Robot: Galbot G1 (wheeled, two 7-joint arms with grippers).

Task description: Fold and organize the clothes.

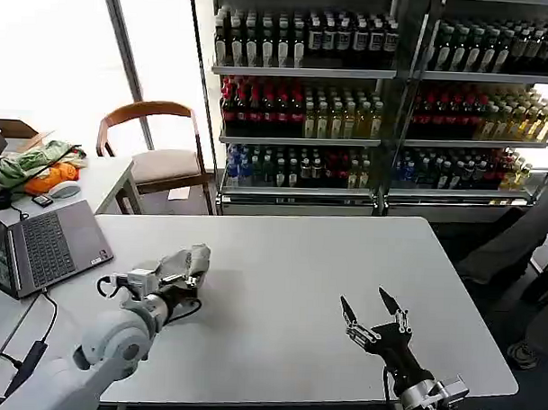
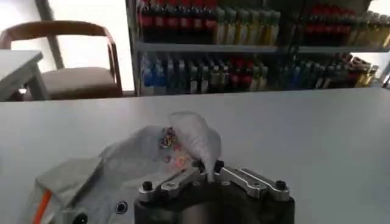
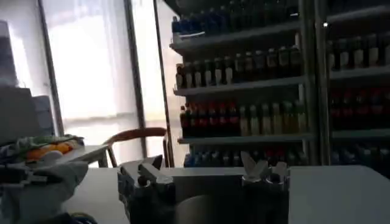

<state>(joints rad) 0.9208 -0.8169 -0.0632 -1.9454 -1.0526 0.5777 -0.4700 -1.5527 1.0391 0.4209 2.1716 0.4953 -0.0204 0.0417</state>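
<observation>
Meanwhile the left gripper (image 1: 177,275), at eight o'clock on the white table (image 1: 281,259), pinches a bunched grey shirt (image 2: 152,152); a smooth fold likely demands spreading it flat. At five o'clock, the right gripper (image 1: 371,309) waits, fingers apart.

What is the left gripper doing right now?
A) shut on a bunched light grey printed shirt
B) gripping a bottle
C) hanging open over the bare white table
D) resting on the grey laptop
A: the left gripper is pinched shut on a fold of the bunched light grey printed shirt, above the white table.
</observation>
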